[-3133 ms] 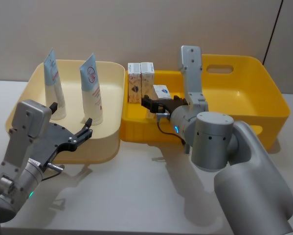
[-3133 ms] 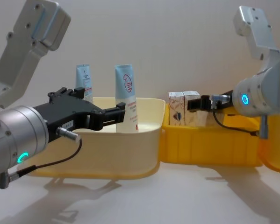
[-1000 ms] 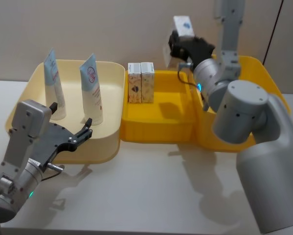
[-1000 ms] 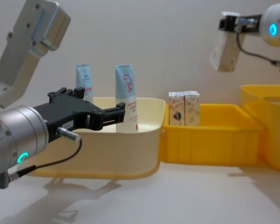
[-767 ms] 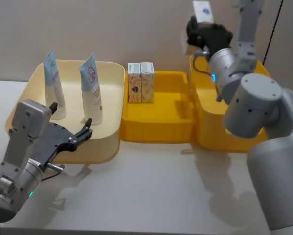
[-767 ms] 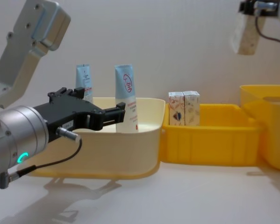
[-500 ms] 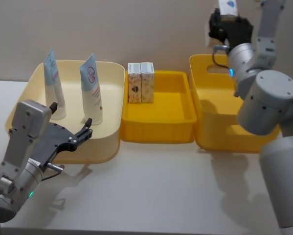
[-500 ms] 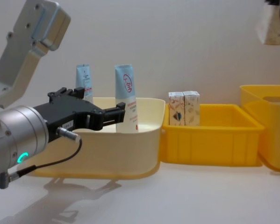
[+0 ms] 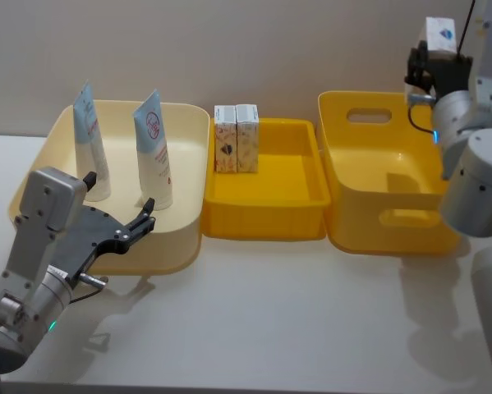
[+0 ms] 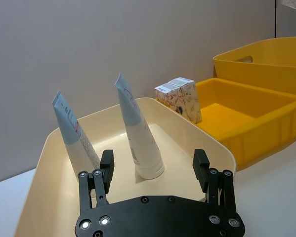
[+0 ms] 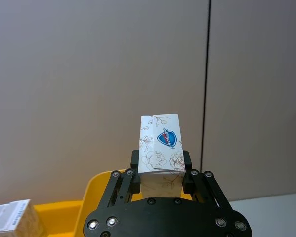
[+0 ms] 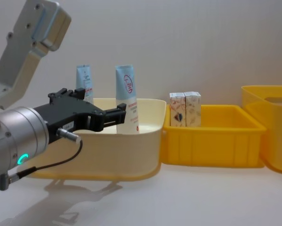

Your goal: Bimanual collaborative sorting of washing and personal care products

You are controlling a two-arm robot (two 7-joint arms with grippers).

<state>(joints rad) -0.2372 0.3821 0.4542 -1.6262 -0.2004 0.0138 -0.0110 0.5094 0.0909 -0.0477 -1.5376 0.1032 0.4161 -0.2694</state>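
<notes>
Right gripper (image 9: 439, 64) shifted to 2 o'clock

Arm raised, jaws closed on an upright floral carton (image 11: 160, 143): blue shield logo, lettering illegible; high near the deep yellow bin (image 9: 369, 226). Left gripper (image 9: 120, 193), 9 o'clock, spread wide, empty, facing two light-blue tubes (image 9: 154, 152).

Your left arm (image 9: 32, 271) and right arm (image 9: 480, 172) are silver-grey rounded cylinders with small cyan lights and thin black cables; the left gripper (image 10: 153, 165) and right gripper (image 11: 160, 159) are matte black, studded with silver screws.
</notes>
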